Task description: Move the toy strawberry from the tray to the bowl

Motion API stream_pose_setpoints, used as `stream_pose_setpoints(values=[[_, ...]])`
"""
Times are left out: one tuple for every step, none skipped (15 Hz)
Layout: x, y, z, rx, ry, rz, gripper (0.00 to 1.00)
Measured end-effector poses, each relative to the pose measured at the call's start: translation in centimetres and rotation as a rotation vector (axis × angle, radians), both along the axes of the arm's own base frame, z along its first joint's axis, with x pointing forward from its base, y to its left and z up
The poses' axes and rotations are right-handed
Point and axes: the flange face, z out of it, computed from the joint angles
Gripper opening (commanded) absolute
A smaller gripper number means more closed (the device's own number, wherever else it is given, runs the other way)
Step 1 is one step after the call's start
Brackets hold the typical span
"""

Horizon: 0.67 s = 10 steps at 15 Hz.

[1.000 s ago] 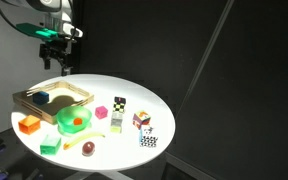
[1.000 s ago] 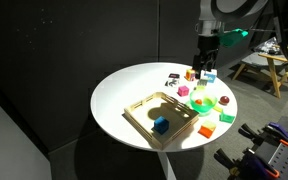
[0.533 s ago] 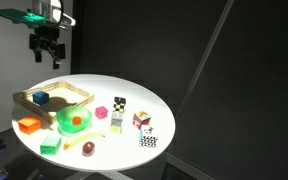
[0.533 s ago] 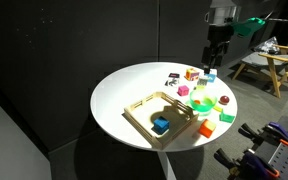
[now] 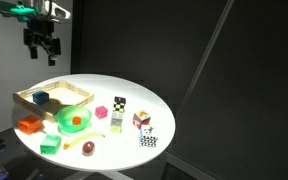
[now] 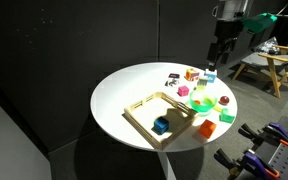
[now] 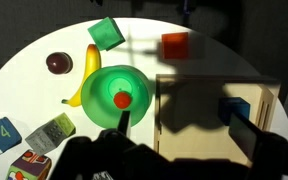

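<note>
The toy strawberry (image 7: pixel 122 99) lies inside the bright green bowl (image 7: pixel 102 85), which stands on the white table just beside the wooden-rimmed tray (image 7: pixel 157 120). Both exterior views show the same: the strawberry (image 5: pixel 77 121) is in the bowl (image 5: pixel 66 124) (image 6: pixel 205 103), next to the tray (image 5: pixel 79 92) (image 6: pixel 139 104). My gripper (image 5: pixel 42 46) (image 6: pixel 221 51) hangs high above the table, open and empty. In the wrist view its fingers (image 7: pixel 187 130) frame the bowl's edge and the tray.
A blue block (image 7: pixel 235 107) sits in the tray. An orange block (image 7: pixel 175 45), a flat green block (image 7: pixel 106 32), a dark red ball (image 7: pixel 58 63) and a yellow banana (image 7: pixel 91 75) lie around the bowl. Patterned cubes (image 5: pixel 142 121) and a pink cube (image 5: pixel 101 112) lie across the table.
My gripper has risen and moved a little sideways above the table, staying open and empty. The strawberry stays in the bowl; nothing on the table moved.
</note>
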Motion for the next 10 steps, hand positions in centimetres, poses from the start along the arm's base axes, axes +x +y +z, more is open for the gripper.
stream_pose_setpoints(values=[[0.02,0.0,-0.09,0.0,0.002,0.0,1.0],[0.04,0.0,-0.2,0.0,0.004,0.0,1.0],[0.06,0.0,-0.27,0.0,0.006,0.0,1.0],[0.06,0.0,-0.28,0.0,0.006,0.0,1.0],[0.06,0.01,-0.3,0.0,0.006,0.0,1.0],[0.06,0.01,-0.3,0.0,0.006,0.0,1.0],[0.06,0.01,-0.3,0.0,0.006,0.0,1.0],[0.06,0.01,-0.3,0.0,0.006,0.0,1.0],[0.06,0.01,-0.3,0.0,0.006,0.0,1.0],[0.06,0.01,-0.3,0.0,0.006,0.0,1.0]])
